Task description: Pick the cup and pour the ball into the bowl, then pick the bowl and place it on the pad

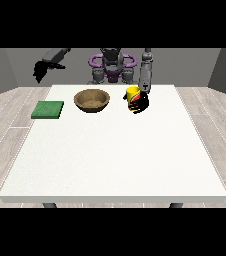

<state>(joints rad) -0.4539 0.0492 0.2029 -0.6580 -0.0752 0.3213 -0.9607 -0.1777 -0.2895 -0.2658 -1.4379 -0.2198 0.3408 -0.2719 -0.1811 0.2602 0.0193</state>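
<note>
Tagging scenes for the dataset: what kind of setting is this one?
Likely a bare tabletop manipulation test room: a large white table on wood-plank flooring, grey walls, and only a wooden bowl, yellow cup and green pad laid out.

Even, soft light; faint shadows.

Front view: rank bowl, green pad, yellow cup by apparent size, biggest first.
1. Wooden bowl, widest.
2. Green pad, close to the bowl, so that order is unsure.
3. Yellow cup, clearly smallest, partly covered by the hand at the view's right.

Wooden bowl (pixel 91 100), matt white table (pixel 115 160)
</note>
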